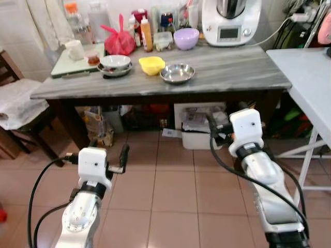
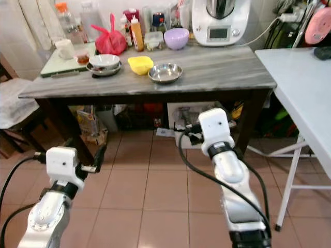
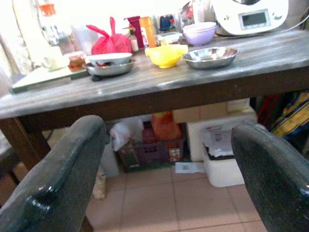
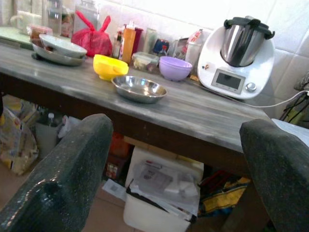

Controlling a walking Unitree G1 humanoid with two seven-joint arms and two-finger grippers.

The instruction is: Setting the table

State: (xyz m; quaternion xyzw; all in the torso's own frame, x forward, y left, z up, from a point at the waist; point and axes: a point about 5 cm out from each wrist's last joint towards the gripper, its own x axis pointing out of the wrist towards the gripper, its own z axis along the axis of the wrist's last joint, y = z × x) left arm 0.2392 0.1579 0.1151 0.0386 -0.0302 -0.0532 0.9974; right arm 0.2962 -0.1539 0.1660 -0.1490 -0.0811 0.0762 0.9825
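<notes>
On the grey marble table [image 1: 238, 72] stand a steel bowl [image 1: 177, 73], a yellow bowl [image 1: 151, 64], a white bowl on a steel dish [image 1: 115, 62] and a purple bowl [image 1: 186, 37]. Both arms are held out in front of the table, over the tiled floor and higher than the tabletop. My left gripper [image 1: 109, 151] is open and holds nothing; its fingers [image 3: 58, 179] frame the table edge in the left wrist view. My right gripper [image 1: 220, 129] is open and empty too, pointing over the table.
A white folding table [image 1: 310, 77] stands at the right, a chair with a cloth [image 1: 15, 103] at the left. A kitchen machine [image 1: 230, 20], red bag [image 1: 119, 41], bottles and a mug [image 1: 75, 50] crowd the table's back. A white bin [image 1: 199, 134] and boxes sit underneath.
</notes>
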